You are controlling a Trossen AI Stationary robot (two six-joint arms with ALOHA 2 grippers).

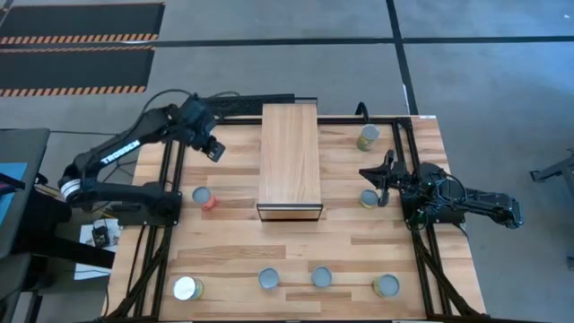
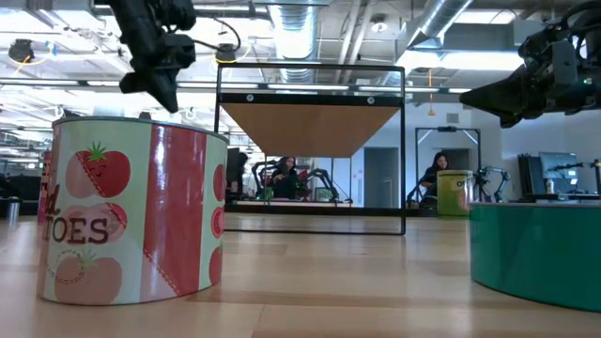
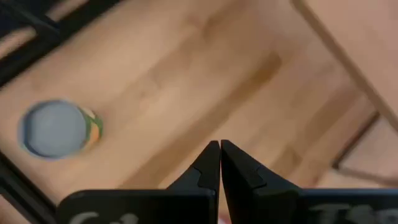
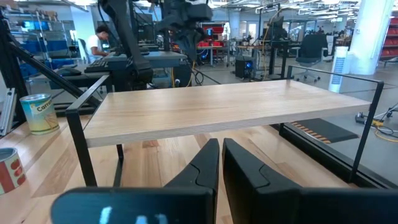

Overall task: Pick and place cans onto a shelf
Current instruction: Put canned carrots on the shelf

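High view: both jaws together or nearly so, long light-wood shelf empty; left gripper should open, straddling the near yellow-green can

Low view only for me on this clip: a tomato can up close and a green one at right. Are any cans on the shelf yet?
Observer: No. In the high view the shelf top is bare. Seven cans show, all down on the table.
Operator: Is either arm carrying one?
Observer: Not the left. The left gripper is shut on nothing, above bare tabletop, with one can off to its side.
Operator: And the right?
Observer: The right gripper is nearly shut and empty too, facing the shelf's long side.
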